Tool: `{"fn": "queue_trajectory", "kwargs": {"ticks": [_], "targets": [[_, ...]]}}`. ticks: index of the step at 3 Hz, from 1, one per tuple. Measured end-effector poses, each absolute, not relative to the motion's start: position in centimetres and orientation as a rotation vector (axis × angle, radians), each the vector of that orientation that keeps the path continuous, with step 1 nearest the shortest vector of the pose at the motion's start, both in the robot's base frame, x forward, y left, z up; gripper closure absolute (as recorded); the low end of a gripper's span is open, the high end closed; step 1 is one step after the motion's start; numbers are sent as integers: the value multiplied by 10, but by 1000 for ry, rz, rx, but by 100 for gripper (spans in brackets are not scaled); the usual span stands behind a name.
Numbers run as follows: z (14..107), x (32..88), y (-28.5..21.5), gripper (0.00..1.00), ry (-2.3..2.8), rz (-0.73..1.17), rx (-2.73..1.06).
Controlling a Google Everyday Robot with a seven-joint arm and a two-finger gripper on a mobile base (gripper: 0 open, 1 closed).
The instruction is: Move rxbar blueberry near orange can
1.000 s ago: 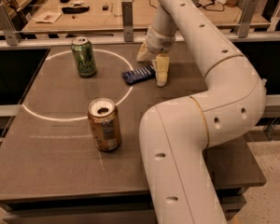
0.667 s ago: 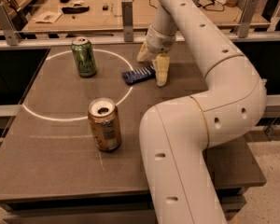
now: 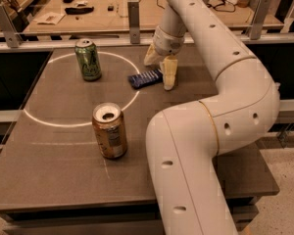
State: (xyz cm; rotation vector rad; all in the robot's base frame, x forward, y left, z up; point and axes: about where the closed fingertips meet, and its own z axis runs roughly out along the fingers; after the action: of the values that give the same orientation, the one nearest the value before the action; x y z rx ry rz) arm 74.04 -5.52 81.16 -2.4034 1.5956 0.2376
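The rxbar blueberry (image 3: pixel 144 78), a flat dark navy wrapper with white print, lies on the table at the right edge of a white circle. The orange can (image 3: pixel 109 130) stands upright, opened, near the table's middle front, well apart from the bar. My gripper (image 3: pixel 160 65) is low over the bar's right end. It is open, with one pale finger (image 3: pixel 169 73) at the bar's right end and the other behind it. I cannot tell whether the fingers touch the bar.
A green can (image 3: pixel 88 59) stands at the back left inside the white circle (image 3: pixel 48 123) marked on the dark table (image 3: pixel 49 175). My arm's big white links (image 3: pixel 210 126) cover the table's right side. A rail with posts (image 3: pixel 133 14) runs behind.
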Motion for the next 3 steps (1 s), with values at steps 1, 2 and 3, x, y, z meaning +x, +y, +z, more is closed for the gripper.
{"fn": "queue_trajectory", "kwargs": {"ticks": [1, 2, 3], "targets": [[812, 740, -56, 38, 1596, 237, -2403], [813, 740, -56, 39, 1597, 237, -2403], [814, 740, -56, 39, 1598, 236, -2402]]}}
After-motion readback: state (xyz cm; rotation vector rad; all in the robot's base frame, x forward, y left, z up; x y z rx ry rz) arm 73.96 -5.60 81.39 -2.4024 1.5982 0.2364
